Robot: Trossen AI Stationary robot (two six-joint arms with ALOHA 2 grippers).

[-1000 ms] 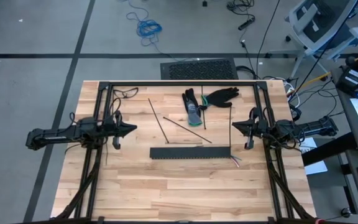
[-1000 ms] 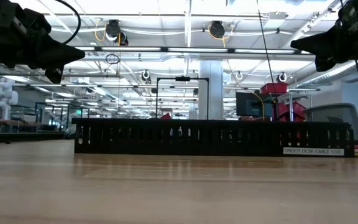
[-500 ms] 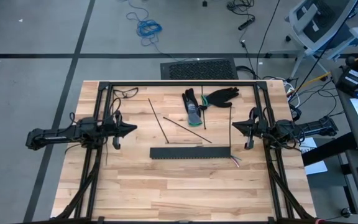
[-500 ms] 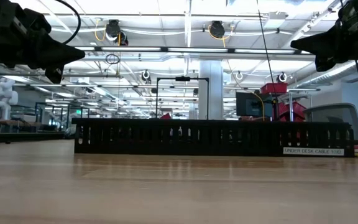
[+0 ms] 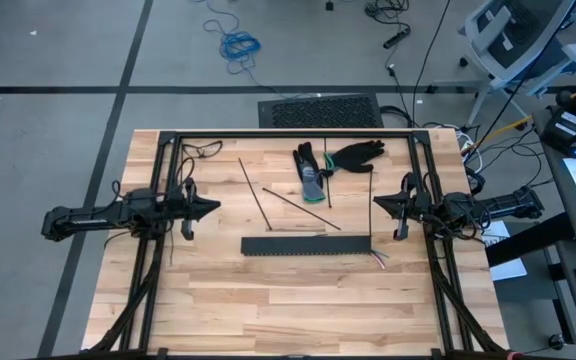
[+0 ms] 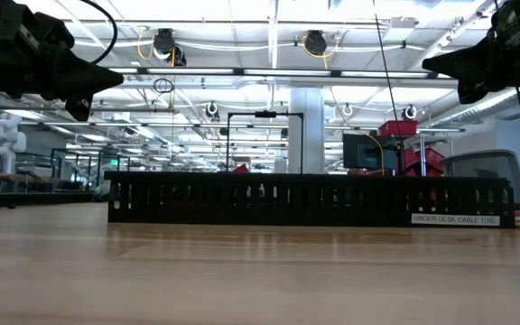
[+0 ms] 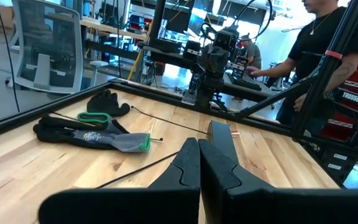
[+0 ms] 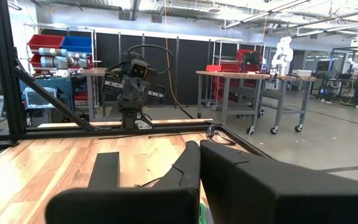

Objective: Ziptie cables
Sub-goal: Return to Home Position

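The cables show only as coloured ends (image 5: 380, 258) poking from the right end of a long black slotted rail (image 5: 306, 245); the rest is hidden inside it. At least four thin dark zipties (image 5: 253, 193) (image 5: 301, 209) (image 5: 328, 185) lie flat on the wood beyond the rail. My left gripper (image 5: 215, 207) hovers shut above the table's left side, pointing level toward the middle. My right gripper (image 5: 375, 203) hovers shut above the right side, facing it. Both are well clear of the rail, and their fingertips meet in the wrist views (image 7: 199, 144) (image 8: 199, 148).
Two dark work gloves (image 5: 313, 170) (image 5: 354, 154) lie at the table's far middle, both with green cuffs. A black frame (image 5: 288, 134) runs round the table's far edge and sides. A person (image 7: 328, 43) stands beyond the table's right side.
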